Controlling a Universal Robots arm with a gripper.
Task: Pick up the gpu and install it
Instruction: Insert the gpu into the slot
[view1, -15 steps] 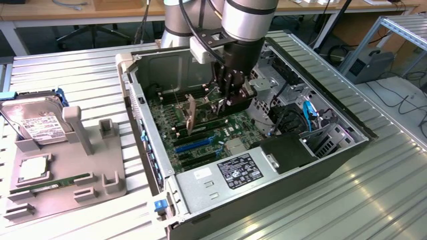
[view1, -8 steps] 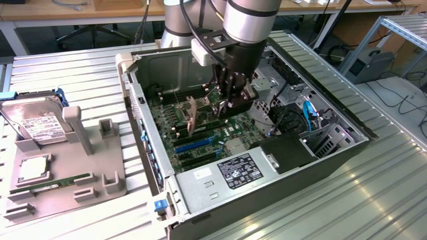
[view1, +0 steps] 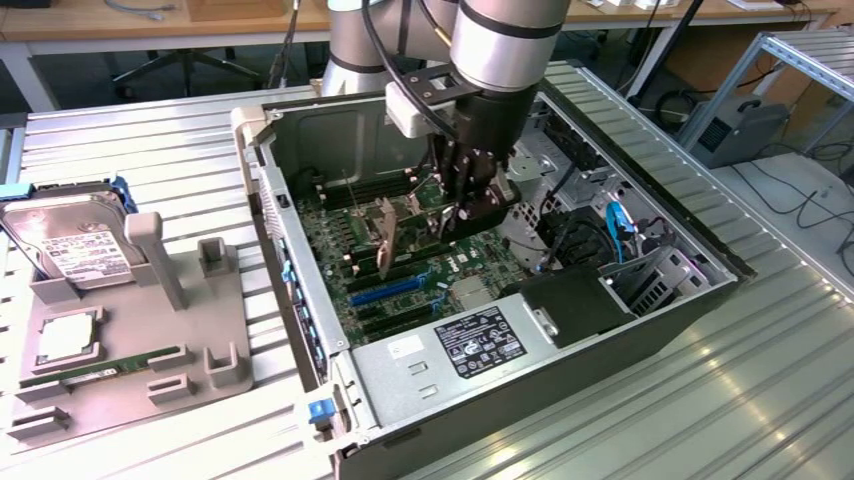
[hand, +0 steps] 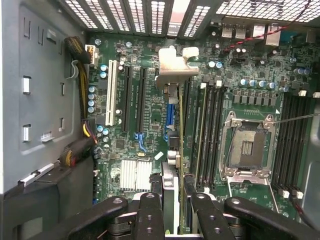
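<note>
1. We see the gripper (view1: 461, 205) lowered inside the open computer case (view1: 694, 310), its fingers closed on the top edge of the gpu (view1: 387, 240), which hangs edge-down over the motherboard (view1: 400, 275).
2. From the wrist view, the black fingers (hand: 150, 215) pinch the card from both sides. Here the gpu (hand: 172, 150) appears edge-on as a thin strip, with its silver end bracket (hand: 175, 67) at the far end by the case's vented rear wall.
3. The wrist view also lets us see that the card lines up along the blue expansion slot (hand: 169, 120), beside the white slot (hand: 109, 92) and the black ones. Whether its edge already sits in the slot we cannot tell.
4. Further out on the board, the wrist view gives us the empty CPU socket (hand: 246, 147) and the RAM slots (hand: 210, 135).
5. The exterior view adds what lies outside the case: a grey parts tray (view1: 134, 340) on the exterior view's left, carrying a hard drive (view1: 67, 245), a processor (view1: 67, 338) and a RAM stick (view1: 120, 363).
</note>
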